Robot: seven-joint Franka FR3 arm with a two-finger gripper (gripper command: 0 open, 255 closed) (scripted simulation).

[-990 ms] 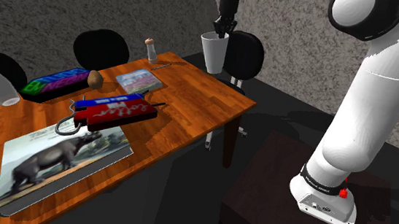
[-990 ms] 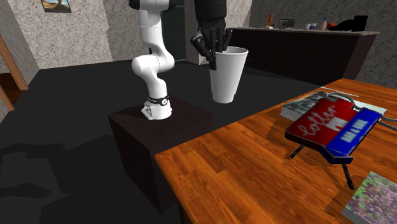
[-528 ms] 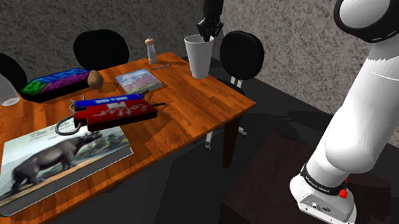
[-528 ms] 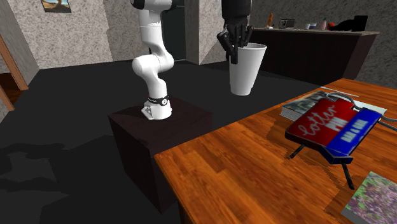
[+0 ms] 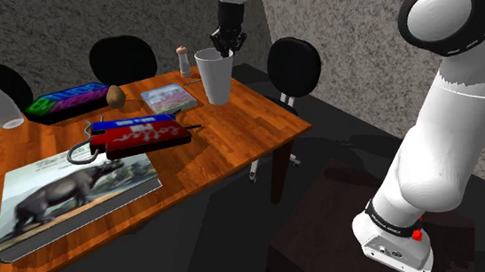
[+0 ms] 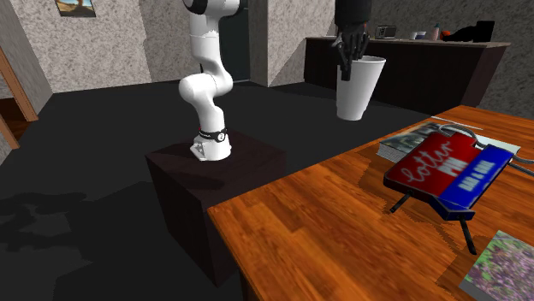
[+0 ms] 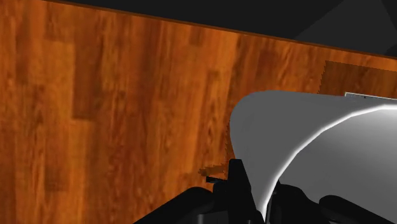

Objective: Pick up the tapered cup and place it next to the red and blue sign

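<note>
- I see the gripper (image 5: 225, 48) clamped on the rim of the cup (image 5: 215, 79): one finger sits inside the wall, the other outside it.
- In the wrist view the outer finger (image 7: 239, 186) presses against the cup's (image 7: 318, 146) grey wall, and the wood of the table (image 7: 114, 108) lies below.
- The cup is white, wider at the mouth than at the base, and hangs upright from the gripper.
- In the second exterior view the cup (image 6: 357, 90) is off the table (image 6: 325, 231), with the gripper (image 6: 347, 70) gripping its rim from above.
- In the shoulder view the cup appears over the far right part of the table (image 5: 232, 140).
- The sign (image 5: 138, 134) is red and blue and stands on thin dark legs, well apart from the cup, toward the shoulder view's left.
- In the second exterior view the sign (image 6: 447, 168) is at the right, lower than the cup.
- A small book (image 5: 168, 98) lies on the table between the cup and the sign.
- A large book (image 5: 72, 193) with an animal cover lies beside the sign, nearer the shoulder camera.
- The arm (image 6: 205, 85) rises from the dark stand (image 6: 197, 197), which is set on the floor off the table's corner.
</note>
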